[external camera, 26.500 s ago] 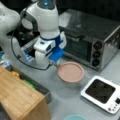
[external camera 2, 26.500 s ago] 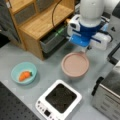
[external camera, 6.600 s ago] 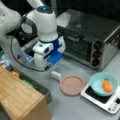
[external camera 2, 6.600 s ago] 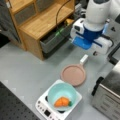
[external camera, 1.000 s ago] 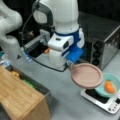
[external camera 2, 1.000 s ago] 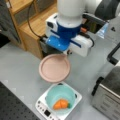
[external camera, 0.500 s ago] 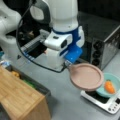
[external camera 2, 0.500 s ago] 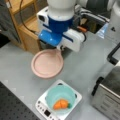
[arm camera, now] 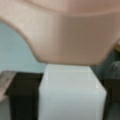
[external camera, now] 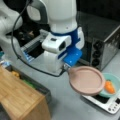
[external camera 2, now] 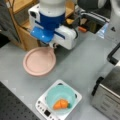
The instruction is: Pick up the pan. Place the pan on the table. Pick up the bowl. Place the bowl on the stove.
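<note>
The claw (external camera: 65, 68) grips the pan (external camera: 86, 80) by its short white handle (arm camera: 71, 92). In the wrist view the handle sits between the dark fingers (arm camera: 21, 96), and the pink pan fills the top of the picture.

In both front views the pan hangs level in the air above the grey bench (external camera 2: 75, 67), under the arm's big white and blue wrist. In a front view the pan (external camera 2: 39, 61) is to the left of the stove (external camera 2: 58, 103) and a little farther back, well apart from it. It casts a dark shadow on the bench below.

The teal bowl (external camera 2: 61, 98) sits on the stove. There is a carrot (external camera 2: 60, 104) inside the bowl. In a front view the pan's edge covers part of the bowl (external camera: 111, 86) and the stove (external camera: 107, 101), which are at the right.

A silver toaster oven (external camera: 100, 47) stands behind the stove. A light wooden block (external camera: 20, 96) is at the left, near the front. A black cable (external camera: 22, 50) loops down from the arm.
</note>
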